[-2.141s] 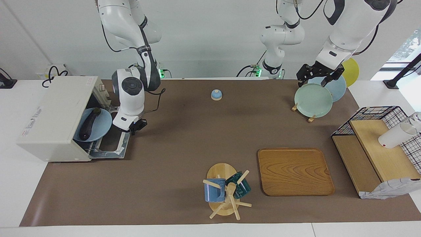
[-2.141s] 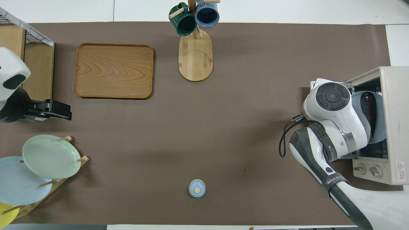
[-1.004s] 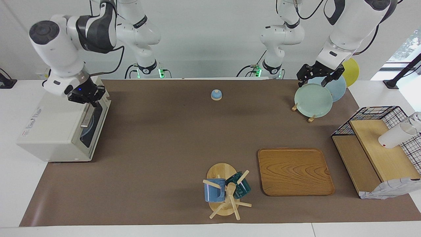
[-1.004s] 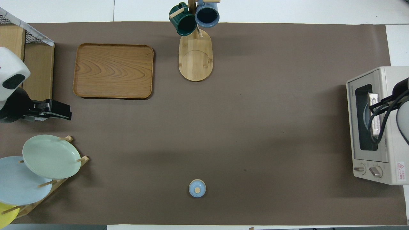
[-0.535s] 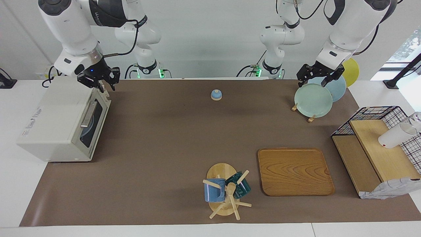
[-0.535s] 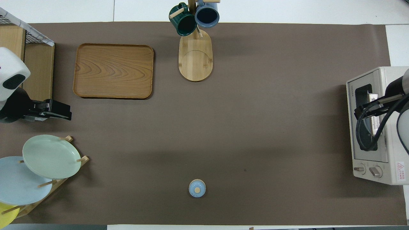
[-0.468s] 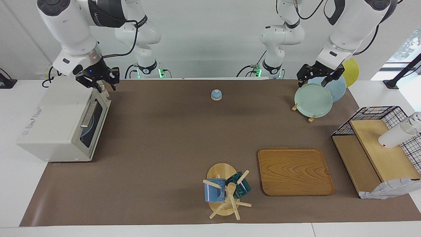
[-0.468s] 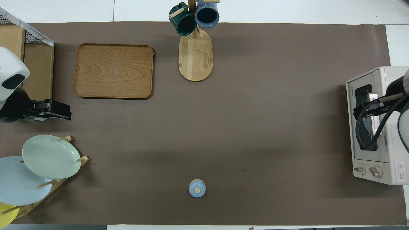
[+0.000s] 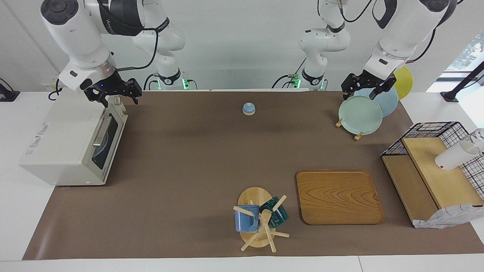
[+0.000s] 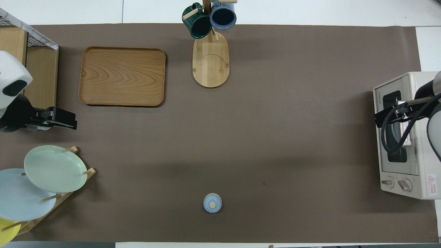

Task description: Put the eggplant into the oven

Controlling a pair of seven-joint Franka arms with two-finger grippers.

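The cream-white oven (image 9: 62,139) (image 10: 425,151) stands at the right arm's end of the table with its dark glass door (image 9: 103,145) shut. The eggplant is hidden inside. Only a bit of a blue plate (image 9: 99,152) shows through the glass. My right gripper (image 9: 113,98) (image 10: 392,115) hangs open and empty just above the oven's top corner, over the door's upper edge. My left gripper (image 9: 361,91) (image 10: 63,119) waits open over the plate rack, holding nothing.
A small blue bell (image 9: 248,108) sits near the robots at mid-table. A plate rack (image 9: 359,113) with green, blue and yellow plates, a wooden tray (image 9: 338,196), a mug tree (image 9: 259,221) and a wire basket (image 9: 435,166) with a white cup stand toward the left arm's end.
The oven door, open two seconds ago with the eggplant on the blue plate inside, is shut. My right gripper has let go of the door, opened and lifted well up.
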